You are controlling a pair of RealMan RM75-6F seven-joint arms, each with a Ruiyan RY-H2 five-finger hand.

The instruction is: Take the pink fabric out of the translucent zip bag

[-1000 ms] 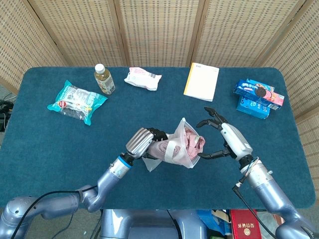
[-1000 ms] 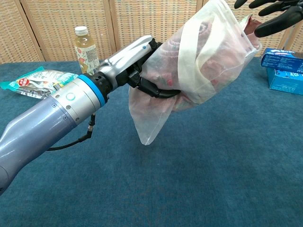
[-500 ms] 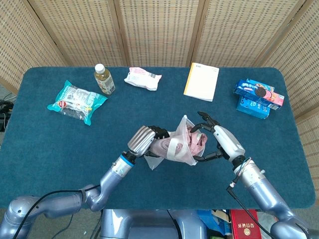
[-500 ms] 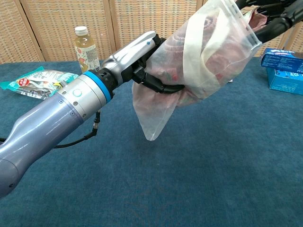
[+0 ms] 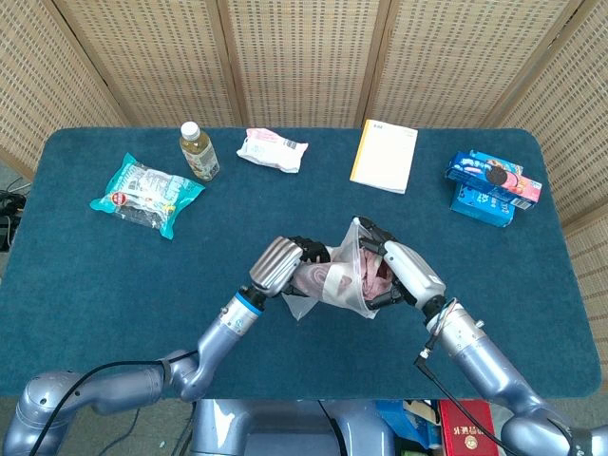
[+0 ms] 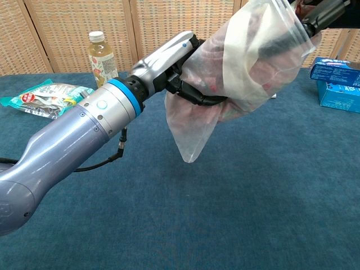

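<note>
While my left hand (image 5: 281, 263) grips the translucent plastic zip bag (image 6: 236, 73), my right hand (image 5: 401, 275) has now reached its mouth, fingers closing on the crumpled pink fabric (image 5: 369, 271); pulling out can begin.

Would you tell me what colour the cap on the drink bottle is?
White; the bottle cap shows best in the chest view.

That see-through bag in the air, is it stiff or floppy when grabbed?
Probably floppy: the bag sags in a limp point below the left hand. Likely light, since it is held aloft in one hand. The pink fabric bunched inside suggests it squashes easily.
</note>
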